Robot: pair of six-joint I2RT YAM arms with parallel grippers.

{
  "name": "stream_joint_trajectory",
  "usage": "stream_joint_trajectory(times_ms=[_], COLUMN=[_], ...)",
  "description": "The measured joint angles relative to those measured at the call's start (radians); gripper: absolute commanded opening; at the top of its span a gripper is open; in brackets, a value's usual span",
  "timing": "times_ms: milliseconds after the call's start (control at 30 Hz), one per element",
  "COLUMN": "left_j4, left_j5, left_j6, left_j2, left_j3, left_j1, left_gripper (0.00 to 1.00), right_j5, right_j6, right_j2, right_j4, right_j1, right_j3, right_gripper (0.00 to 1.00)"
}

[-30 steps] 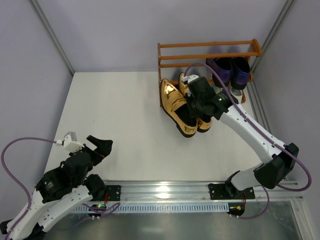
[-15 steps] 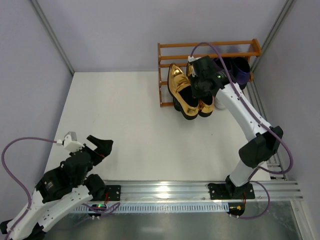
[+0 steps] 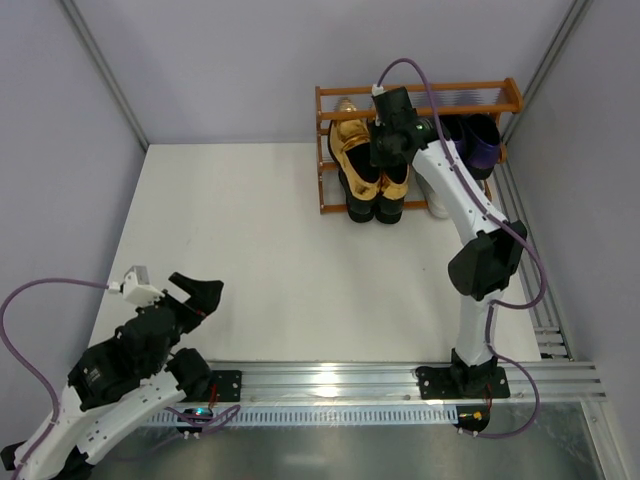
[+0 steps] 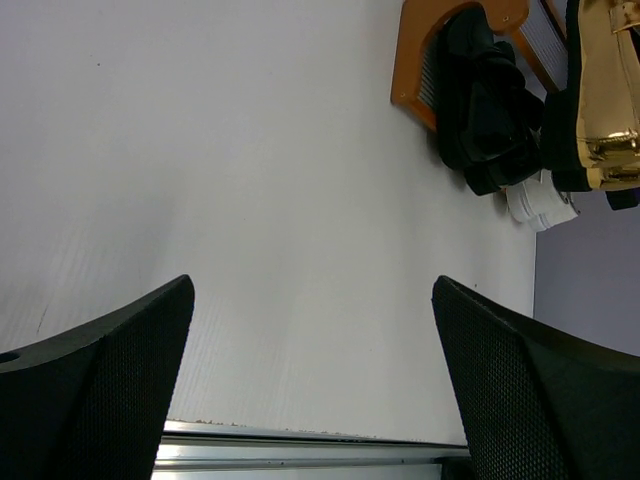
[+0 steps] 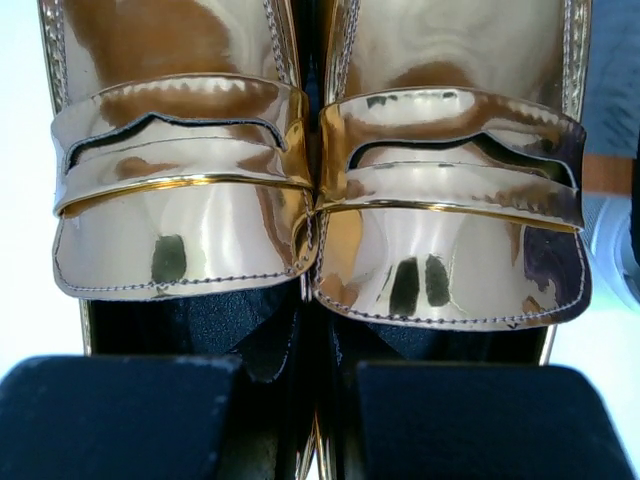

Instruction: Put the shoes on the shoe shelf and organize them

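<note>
My right gripper is shut on the pair of shiny gold loafers, pinching their inner sides together. It holds them over the left half of the orange-brown shoe shelf, toes toward the back wall. Whether they rest on the upper bars I cannot tell. The right wrist view is filled by the gold loafers above the black fingers. Black loafers sit in the lower tier beneath, with a white sneaker beside them. Purple loafers are on the shelf's right. My left gripper stands open and empty at the near left.
The shelf stands against the back wall, close to the right wall. In the left wrist view the shelf's side panel, the black loafers and the white sneaker lie far ahead across the white tabletop. A metal rail runs along the near edge.
The right arm has carried the gold loafers from the table in front of the shelf straight back over its left half, stretching out. The left arm has barely moved.
</note>
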Motion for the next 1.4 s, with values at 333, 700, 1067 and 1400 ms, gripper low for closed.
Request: stream_joint_trajectory(times_ms=[333,700,1067,1400], left_j4=[-0.045,-0.099,-0.135,-0.148], left_j5=[-0.002,-0.010,-0.011,-0.020], left_j6=[-0.003,-0.026,-0.041,-0.058], left_j2=[-0.071,-0.109,-0.122,-0.131], left_j3=[0.006,0.019,0.021,0.034], left_j1=[0.000,0.000,0.000,0.000], left_gripper=[1.00,1.00,1.00,1.00], right_j5=[0.023,0.071,0.068,0.051], right_j6=[0.021,0.047,0.062,0.050], right_j2=[0.146,0.158,0.201,0.207], right_j4=[0.045,0.095,0.161,0.178], right_j1=[-0.007,-0.030,-0.056,-0.059], right_j3=[0.142,0.185,0.191,0.192], right_gripper=[0.04,0.04,0.04,0.14])
